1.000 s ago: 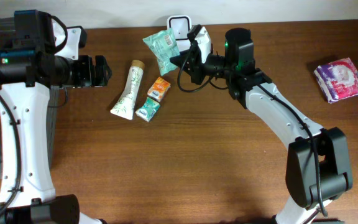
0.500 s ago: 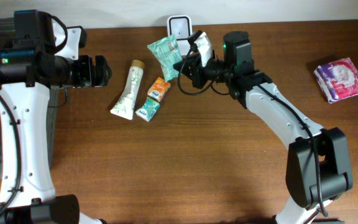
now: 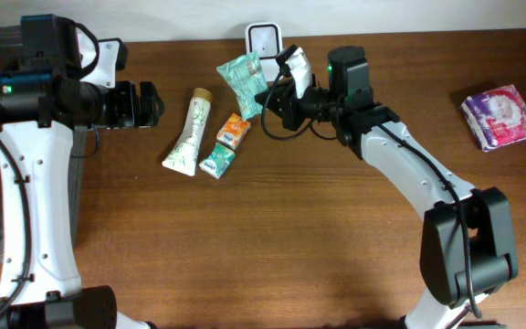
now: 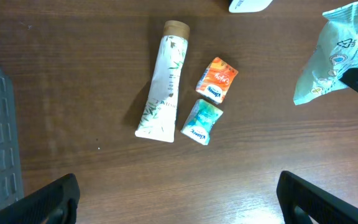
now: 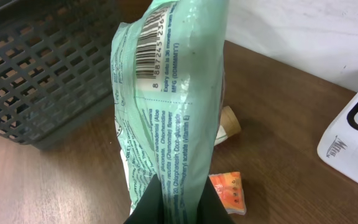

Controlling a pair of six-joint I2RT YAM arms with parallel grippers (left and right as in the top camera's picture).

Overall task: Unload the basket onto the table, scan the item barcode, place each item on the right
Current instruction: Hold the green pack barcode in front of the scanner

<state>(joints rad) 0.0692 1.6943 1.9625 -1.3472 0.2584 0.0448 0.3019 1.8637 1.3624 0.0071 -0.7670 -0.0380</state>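
Right end effector (image 3: 274,98) clamps the green packet (image 3: 241,80) by its edge, just beside the white scanner (image 3: 264,38).

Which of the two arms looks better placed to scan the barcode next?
Right. The right fingers are shut on the pale green plastic packet, beside the white scanner. The left fingers stand open and empty.

White-shelled arms (image 3: 409,174), black joints (image 3: 468,238), looped cables (image 3: 274,134), green lights (image 3: 332,66).
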